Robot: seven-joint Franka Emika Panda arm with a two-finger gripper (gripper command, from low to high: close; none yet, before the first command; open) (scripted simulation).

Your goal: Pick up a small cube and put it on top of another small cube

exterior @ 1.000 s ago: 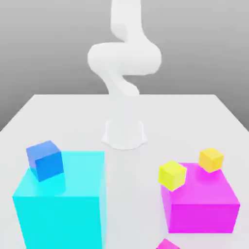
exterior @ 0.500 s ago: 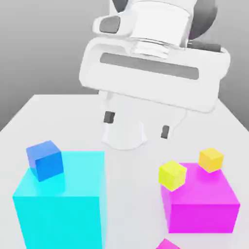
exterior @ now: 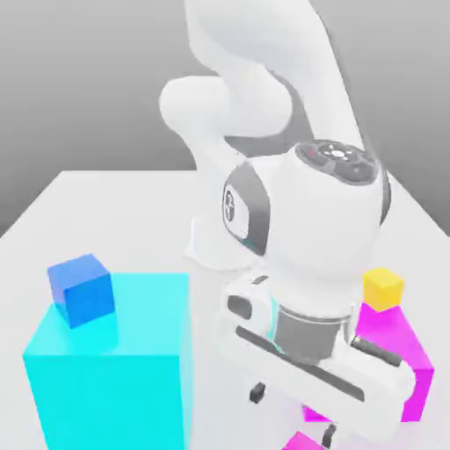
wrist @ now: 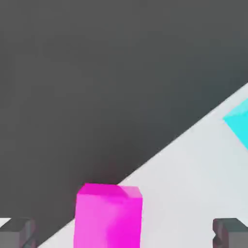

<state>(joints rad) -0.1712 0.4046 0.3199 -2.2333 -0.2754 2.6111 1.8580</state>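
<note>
Hovering w/ jaws spread over 1 small pink cube; 1 yellow cube, 1 blue cube.

On my white tabletop I see a small blue cube resting atop a large cyan block.

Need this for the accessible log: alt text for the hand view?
A small magenta cube sits on the white table between the two dark, spread fingertips of the open pincer. A cyan block corner shows at the edge.
</note>
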